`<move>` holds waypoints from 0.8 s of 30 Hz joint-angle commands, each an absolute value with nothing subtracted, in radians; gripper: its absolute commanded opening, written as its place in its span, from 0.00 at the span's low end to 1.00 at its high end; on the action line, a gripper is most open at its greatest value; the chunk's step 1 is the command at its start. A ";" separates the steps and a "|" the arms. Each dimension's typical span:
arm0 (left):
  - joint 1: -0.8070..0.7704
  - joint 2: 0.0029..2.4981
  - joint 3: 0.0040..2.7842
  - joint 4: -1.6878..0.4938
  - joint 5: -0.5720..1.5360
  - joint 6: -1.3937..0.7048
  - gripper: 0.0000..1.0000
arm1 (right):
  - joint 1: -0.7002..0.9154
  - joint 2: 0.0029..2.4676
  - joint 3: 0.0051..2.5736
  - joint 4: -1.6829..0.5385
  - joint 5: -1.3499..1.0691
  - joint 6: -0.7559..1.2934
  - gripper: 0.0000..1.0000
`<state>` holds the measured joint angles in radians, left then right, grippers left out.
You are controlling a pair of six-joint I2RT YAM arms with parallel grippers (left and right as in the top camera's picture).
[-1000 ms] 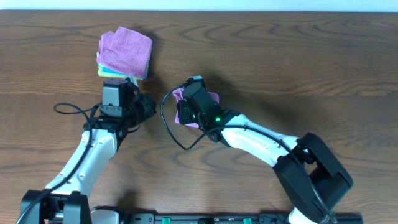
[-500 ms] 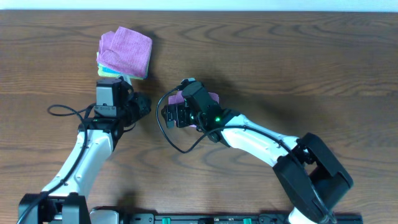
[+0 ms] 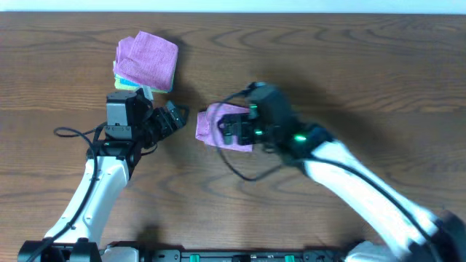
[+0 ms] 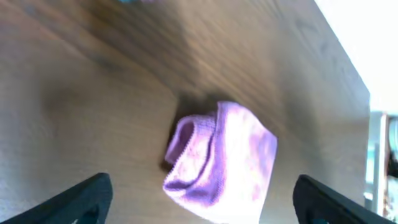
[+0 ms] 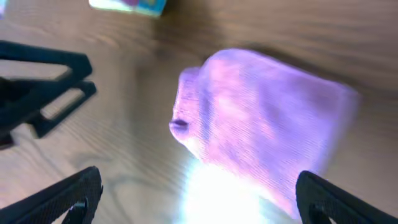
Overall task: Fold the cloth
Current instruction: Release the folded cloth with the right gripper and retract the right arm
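Overhead view, far left first: a stack of folded cloths [image 3: 145, 62] sits on the wooden table [image 3: 364, 65], a purple one on top with yellow and blue edges peeking out beneath. Just below it comes the left gripper [image 3: 173, 118], pointing right, its two fingers spread apart with nothing between them. A black cable [image 3: 73, 132] loops out beside that arm.

On to the middle, and there is the cloth [image 3: 218, 126]: a small purple bundle, lying on the table between the two grippers. The left wrist camera shows it [image 4: 221, 158] bunched up with one edge rolled over on the left, resting on the wood ahead of the left gripper [image 4: 202, 200], clear of both fingertips.

Over to the right: the right gripper [image 3: 237, 131] hangs over the cloth's right part, a green light [image 3: 298, 138] glowing on the arm. Its wrist camera is blurred, but the fingers stand wide apart at the lower corners, right gripper [image 5: 199, 199] unclamped, the cloth [image 5: 261, 118] ahead of them. Whether a finger touches the fabric cannot be told.
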<state>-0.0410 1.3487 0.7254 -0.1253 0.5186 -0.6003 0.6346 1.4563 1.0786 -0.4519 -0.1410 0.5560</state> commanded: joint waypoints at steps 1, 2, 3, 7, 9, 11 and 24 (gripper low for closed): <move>-0.036 1.336 0.744 -0.165 0.608 -0.636 0.95 | 0.597 1.273 1.092 -0.594 -0.103 0.500 0.99; -0.037 1.336 0.744 -0.181 0.627 -0.635 0.95 | 0.590 1.224 1.092 -0.653 -0.071 0.500 0.99; -0.037 1.336 0.743 -0.196 0.633 -0.636 0.95 | 0.583 1.173 1.092 -0.713 -0.040 0.500 0.99; -0.039 1.336 0.707 -0.230 0.684 -0.636 0.95 | 0.556 0.894 1.082 -0.946 0.048 0.500 0.99; -0.041 1.336 0.653 -0.199 0.706 -0.663 0.95 | 0.553 0.733 1.065 -1.026 0.064 0.500 0.99; -0.041 1.336 0.593 -0.131 0.738 -0.696 0.95 | 0.553 0.614 1.048 -1.073 0.064 0.508 0.99; -0.091 1.344 0.397 0.228 0.737 -0.849 0.95 | 0.553 0.167 1.019 -1.321 0.118 0.538 0.99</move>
